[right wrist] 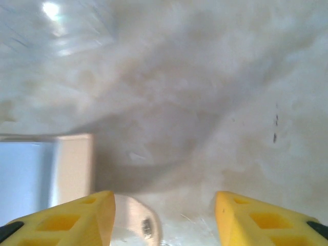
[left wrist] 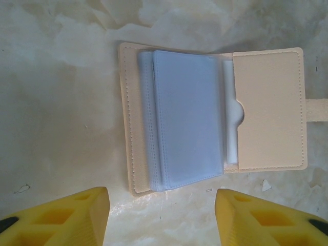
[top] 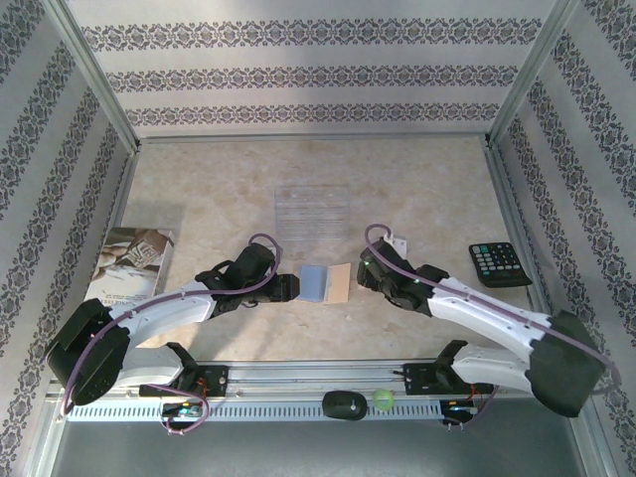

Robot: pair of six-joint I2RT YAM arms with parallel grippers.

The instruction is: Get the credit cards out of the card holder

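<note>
Card holder [top: 325, 283] lies open between 2 low-reaching arms; left fingers [left wrist: 61, 215] and right fingers [right wrist: 66, 215] spread apart, grasping nothing.

One card holder [top: 325, 283], one tray [top: 312, 209], one booklet [top: 134, 263], one keypad [top: 500, 263].

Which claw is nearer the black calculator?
Right. The right claw sits between the card holder and the calculator; the left claw is on the holder's other side, farther away.
</note>
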